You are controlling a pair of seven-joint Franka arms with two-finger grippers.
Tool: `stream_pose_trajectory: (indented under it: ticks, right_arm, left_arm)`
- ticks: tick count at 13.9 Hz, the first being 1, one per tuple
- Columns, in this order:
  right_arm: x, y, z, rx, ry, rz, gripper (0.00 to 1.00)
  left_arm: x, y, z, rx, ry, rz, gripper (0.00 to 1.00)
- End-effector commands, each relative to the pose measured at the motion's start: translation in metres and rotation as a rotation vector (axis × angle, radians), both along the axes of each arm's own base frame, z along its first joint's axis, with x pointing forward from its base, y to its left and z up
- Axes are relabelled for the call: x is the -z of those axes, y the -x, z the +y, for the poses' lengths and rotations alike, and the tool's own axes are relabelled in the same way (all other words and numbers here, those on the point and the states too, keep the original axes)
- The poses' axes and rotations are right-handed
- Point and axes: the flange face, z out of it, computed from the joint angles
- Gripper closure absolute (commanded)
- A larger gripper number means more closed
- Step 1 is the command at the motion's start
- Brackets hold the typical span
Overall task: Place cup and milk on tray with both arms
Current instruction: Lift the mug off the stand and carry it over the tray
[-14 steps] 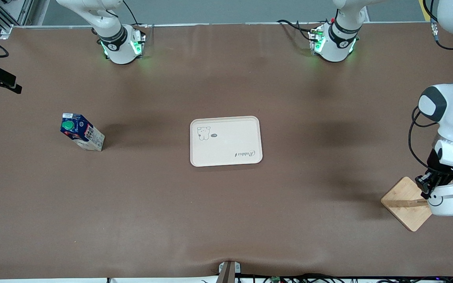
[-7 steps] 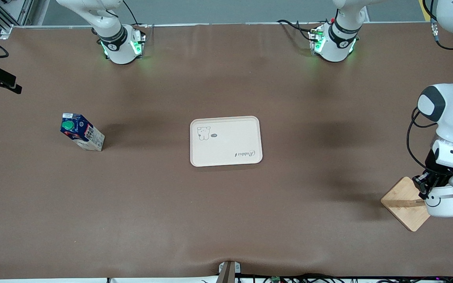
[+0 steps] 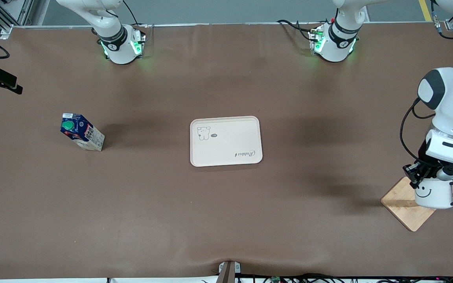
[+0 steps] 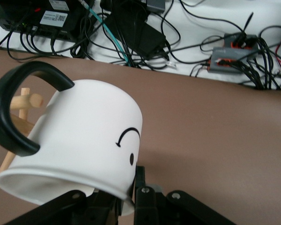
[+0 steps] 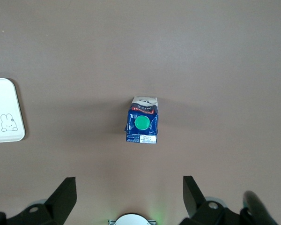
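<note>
The white smiley cup (image 3: 433, 194) hangs upright in my left gripper (image 3: 417, 177), which is shut on its rim over the bamboo stand base (image 3: 401, 204) at the left arm's end of the table. In the left wrist view the cup (image 4: 79, 136) fills the left half of the frame and a finger (image 4: 139, 187) presses on its wall. The milk (image 3: 81, 132) stands toward the right arm's end. The cream tray (image 3: 226, 140) lies mid-table. My right gripper (image 5: 129, 197) is open, high over the milk (image 5: 142, 122); its fingers show at the left edge of the front view.
A wooden peg (image 4: 25, 101) of the stand shows by the cup's black handle (image 4: 18, 112). The tray's corner (image 5: 4, 110) shows in the right wrist view. Cables and boxes (image 4: 131, 23) lie past the table's edge.
My left gripper has risen with the cup and drawn it off the stand's peg, a little toward the table's middle. The milk and the tray have not moved.
</note>
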Motion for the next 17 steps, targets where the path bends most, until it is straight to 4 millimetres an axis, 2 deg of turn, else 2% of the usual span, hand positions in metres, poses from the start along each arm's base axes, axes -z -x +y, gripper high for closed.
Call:
stream_pose_trajectory:
  ticks: [1,3,5,9,11,15,16,17]
  right_arm:
    - [-0.001,0.002,0.000,0.012,-0.015,-0.006,0.00]
    - [-0.002,0.002,0.000,0.012,-0.015,-0.006,0.00]
    - [-0.001,0.001,0.001,0.011,-0.016,-0.004,0.00]
    - [-0.003,0.001,0.002,0.009,-0.015,-0.009,0.00]
    - [-0.003,0.000,0.002,0.006,-0.015,-0.012,0.00]
    - [-0.003,0.000,0.004,0.003,-0.015,-0.013,0.00]
    - [-0.003,0.000,0.004,0.005,-0.014,-0.013,0.00]
    - [-0.003,0.000,0.004,0.005,-0.014,-0.013,0.00]
  left_arm:
    - [-0.045,-0.001,-0.029,0.035,-0.033,0.075,1.00]
    - [-0.058,-0.001,-0.055,0.066,-0.034,0.118,1.00]
    - [-0.054,0.003,-0.089,0.116,-0.034,0.169,1.00]
    - [-0.019,0.018,-0.187,0.210,-0.030,0.297,1.00]
    - [-0.001,0.028,-0.245,0.180,-0.006,0.385,1.00]
    - [0.034,0.066,-0.358,0.162,0.016,0.514,1.00]
    - [0.040,0.078,-0.377,0.160,0.012,0.526,1.00]
    - [0.046,0.082,-0.384,0.157,0.008,0.533,1.00]
